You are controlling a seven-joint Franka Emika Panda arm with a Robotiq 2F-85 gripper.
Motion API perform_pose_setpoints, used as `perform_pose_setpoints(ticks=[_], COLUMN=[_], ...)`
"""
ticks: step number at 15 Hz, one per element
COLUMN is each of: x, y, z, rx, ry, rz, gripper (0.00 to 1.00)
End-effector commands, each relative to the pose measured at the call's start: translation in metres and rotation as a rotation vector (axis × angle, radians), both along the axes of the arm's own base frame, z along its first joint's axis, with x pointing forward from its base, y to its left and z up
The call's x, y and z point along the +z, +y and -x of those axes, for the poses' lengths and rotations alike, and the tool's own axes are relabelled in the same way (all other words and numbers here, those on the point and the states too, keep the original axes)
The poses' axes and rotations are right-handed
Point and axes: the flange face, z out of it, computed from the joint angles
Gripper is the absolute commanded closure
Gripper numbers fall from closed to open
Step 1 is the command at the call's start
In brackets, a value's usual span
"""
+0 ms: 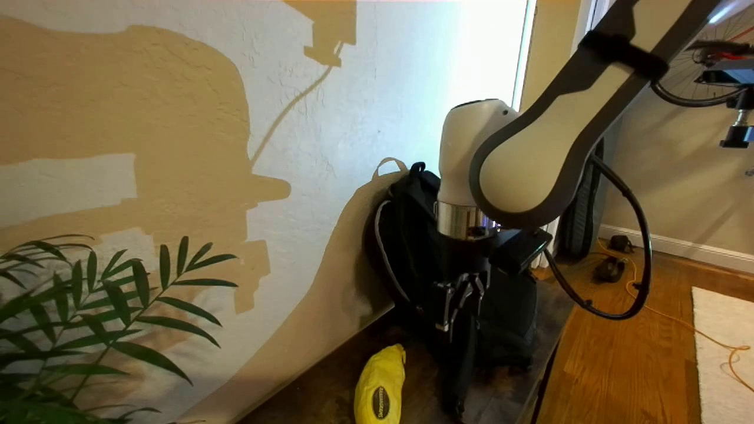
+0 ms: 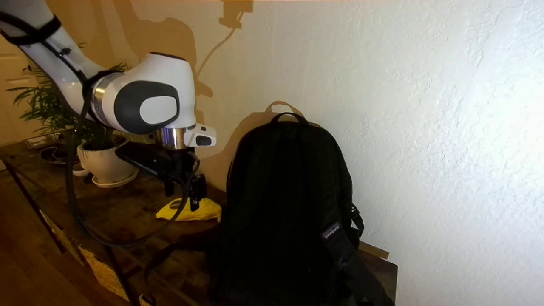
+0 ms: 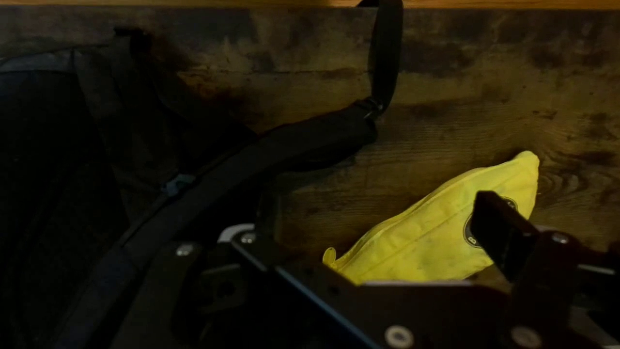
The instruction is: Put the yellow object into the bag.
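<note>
The yellow object (image 1: 383, 368) is a banana-shaped fabric pouch with a dark oval label and lies on the dark wooden surface. In an exterior view, the bag (image 2: 284, 191), a large black backpack with a top loop, stands upright against the wall beside it. My gripper (image 2: 182, 196) hangs pointing down on the pouch's side of the bag, open, holding nothing. In the wrist view the yellow object (image 3: 416, 237) shows below and between the spread fingers; the right finger (image 3: 499, 230) covers part of its label. The bag's opening cannot be made out.
A black strap (image 3: 300, 138) of the bag trails over the surface near the pouch. A leafy plant in a white pot (image 2: 106, 163) stands farther along. The textured wall (image 1: 330, 147) runs close behind. The surface's front edge drops to a wooden floor (image 1: 612, 353).
</note>
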Motion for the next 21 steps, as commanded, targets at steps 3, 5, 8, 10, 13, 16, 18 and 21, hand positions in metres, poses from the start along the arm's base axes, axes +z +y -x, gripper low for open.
perform_pose_setpoints(ticks=[3, 5, 8, 10, 13, 16, 18, 21], x=[-0.023, -0.021, -0.024, -0.025, -0.026, -0.029, -0.036, -0.054], y=[0.03, 0.037, 0.038, 0.038, 0.036, 0.036, 0.034, 0.031], z=[-0.015, -0.018, -0.019, -0.019, -0.019, -0.021, -0.026, -0.039], rx=[-0.086, -0.076, -0.05, -0.05, -0.051, -0.068, -0.104, -0.201], ry=[0.008, 0.0, 0.008, 0.009, 0.011, 0.007, 0.004, 0.019], rz=[-0.012, -0.031, -0.022, -0.021, -0.02, -0.017, -0.021, -0.037], gripper=[0.0, 0.0, 0.0, 0.0, 0.0, 0.0, 0.0, 0.0])
